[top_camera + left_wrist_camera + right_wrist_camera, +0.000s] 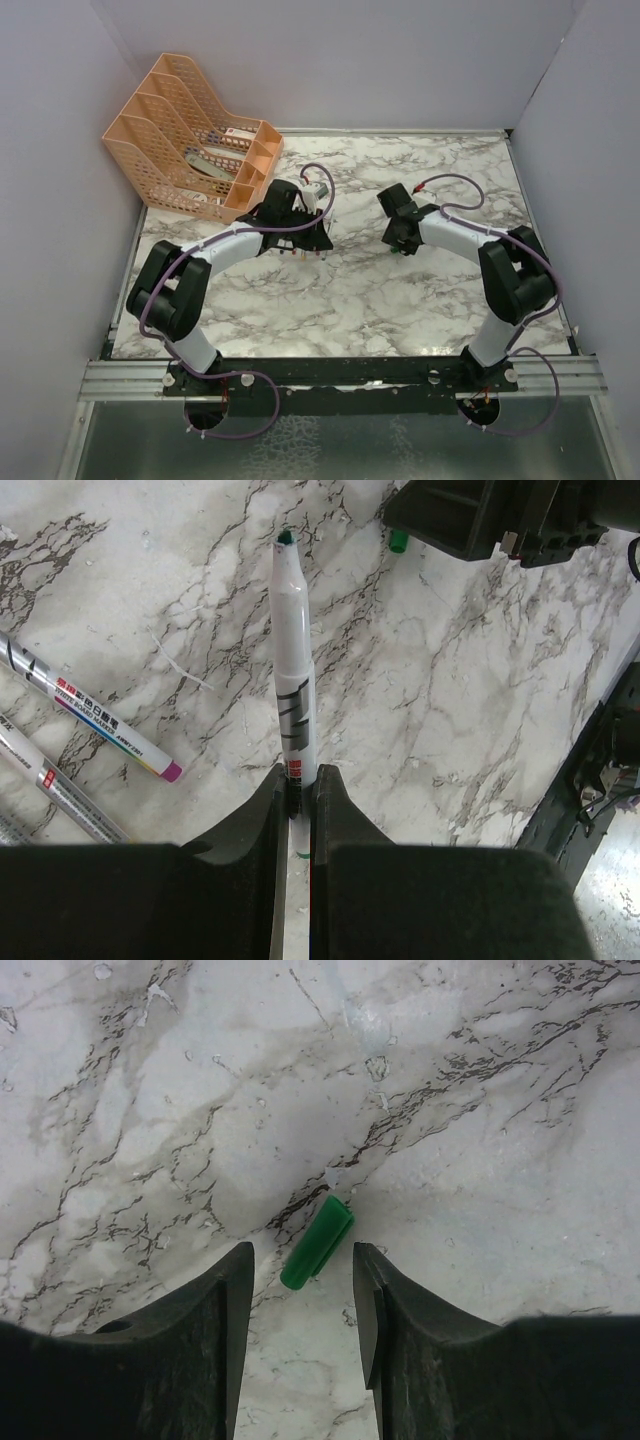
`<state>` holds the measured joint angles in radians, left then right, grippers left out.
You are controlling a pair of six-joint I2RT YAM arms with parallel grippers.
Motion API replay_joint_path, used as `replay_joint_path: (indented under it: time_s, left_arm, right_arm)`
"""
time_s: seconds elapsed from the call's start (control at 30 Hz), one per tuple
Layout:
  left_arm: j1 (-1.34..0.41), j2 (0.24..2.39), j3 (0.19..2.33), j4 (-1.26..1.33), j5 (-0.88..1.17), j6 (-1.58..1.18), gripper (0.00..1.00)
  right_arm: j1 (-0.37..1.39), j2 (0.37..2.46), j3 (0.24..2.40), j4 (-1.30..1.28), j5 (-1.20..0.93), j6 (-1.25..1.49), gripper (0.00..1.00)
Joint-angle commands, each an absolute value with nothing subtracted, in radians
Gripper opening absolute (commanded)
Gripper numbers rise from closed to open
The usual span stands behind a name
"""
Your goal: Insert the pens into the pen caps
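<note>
My left gripper [298, 780] is shut on a white pen [293, 660]. The pen's green tip sticks out ahead of the fingers, above the marble table [450, 730]. A green pen cap [317, 1243] lies flat on the marble, just in front of the gap between my right gripper's fingertips. That right gripper [300, 1260] stands open and low over the cap without touching it. In the left wrist view the same green cap [398, 542] shows beside the right gripper's black body [500, 520]. In the top view the left gripper [305, 238] and right gripper [398, 240] face each other at mid-table.
Three more pens lie on the marble left of the held one, a purple-tipped pen [95, 715] and two other pens nearer the view's edge. An orange file-tray rack [190, 140] stands at the back left corner. Grey walls enclose the table.
</note>
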<state>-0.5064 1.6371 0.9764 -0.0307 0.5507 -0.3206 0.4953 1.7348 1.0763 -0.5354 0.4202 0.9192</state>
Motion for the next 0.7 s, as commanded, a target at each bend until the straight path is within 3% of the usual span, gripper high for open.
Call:
replay_joint_path:
  time_s: [0.0, 0.33, 0.67]
  left_arm:
    - [-0.514, 1.654, 1.012, -0.018, 0.584, -0.304, 0.0]
    - [-0.513, 1.66, 1.015, -0.018, 0.588, -0.301, 0.0]
    - [-0.513, 1.658, 1.016, -0.015, 0.587, -0.309, 0.0]
  right_arm:
    - [0.475, 1.77, 1.1, -0.515, 0.391, 0.934, 0.44]
    - [0.453, 1.778, 1.083, -0.506, 0.359, 0.947, 0.42]
    - [0.448, 1.807, 1.063, -0.495, 0.311, 0.936, 0.08]
